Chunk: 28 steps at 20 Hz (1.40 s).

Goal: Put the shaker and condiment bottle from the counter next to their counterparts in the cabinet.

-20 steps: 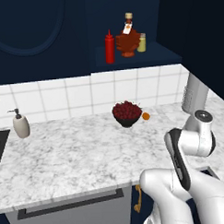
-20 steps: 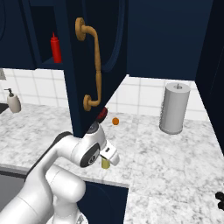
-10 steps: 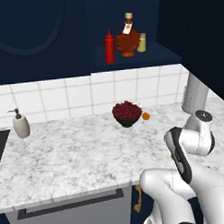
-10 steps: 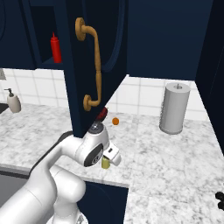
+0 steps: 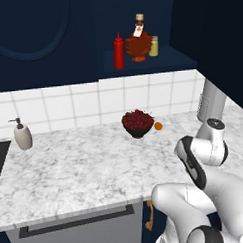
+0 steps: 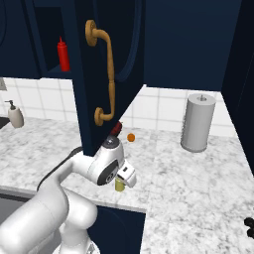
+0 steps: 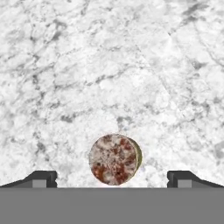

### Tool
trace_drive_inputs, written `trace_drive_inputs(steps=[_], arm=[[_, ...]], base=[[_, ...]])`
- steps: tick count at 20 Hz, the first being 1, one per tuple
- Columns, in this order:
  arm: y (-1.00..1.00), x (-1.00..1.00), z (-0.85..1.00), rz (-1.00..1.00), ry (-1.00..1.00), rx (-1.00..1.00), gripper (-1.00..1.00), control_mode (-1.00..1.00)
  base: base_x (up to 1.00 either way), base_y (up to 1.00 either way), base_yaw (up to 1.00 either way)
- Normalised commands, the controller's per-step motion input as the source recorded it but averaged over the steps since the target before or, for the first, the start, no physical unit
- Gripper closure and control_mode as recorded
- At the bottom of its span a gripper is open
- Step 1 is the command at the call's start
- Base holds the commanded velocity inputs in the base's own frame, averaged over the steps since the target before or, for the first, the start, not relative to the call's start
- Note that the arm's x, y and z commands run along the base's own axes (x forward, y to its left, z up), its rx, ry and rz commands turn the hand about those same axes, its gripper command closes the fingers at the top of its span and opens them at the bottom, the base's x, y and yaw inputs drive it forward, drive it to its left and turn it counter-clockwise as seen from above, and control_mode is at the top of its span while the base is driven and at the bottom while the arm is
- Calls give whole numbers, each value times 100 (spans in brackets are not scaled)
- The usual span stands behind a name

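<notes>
While the hand view looks straight down on the shaker (image 7: 114, 159) between the wide-open, empty gripper (image 7: 112, 178), the left base view shows the cabinet (image 5: 146, 65) bottles.

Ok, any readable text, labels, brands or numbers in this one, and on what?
No text can be read.
Brown bottle in the cabinet: has a pale label, too small and blurred to read.
Red bottle, shaker, soap dispenser: no print visible.
</notes>
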Motion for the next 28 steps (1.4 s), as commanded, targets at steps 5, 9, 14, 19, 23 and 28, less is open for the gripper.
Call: trace_drive_inputs(steps=[5, 9, 14, 19, 23, 28], arm=[[2, 10, -71, 0, 0, 0, -100, -100], [8, 0, -24, 0, 0, 3, -100, -100], [19, 0, -28, 0, 0, 1, -100, -100], [38, 0, -41, 0, 0, 0, 100, -100], [1, 0, -4, 0, 0, 0, 100, -100], [18, 0, 23, 0, -13, 0, 100, -100]], base=[[0, 0, 0], [0, 0, 0], [0, 0, 0], [0, 0, 0], [0, 0, 0], [0, 0, 0]])
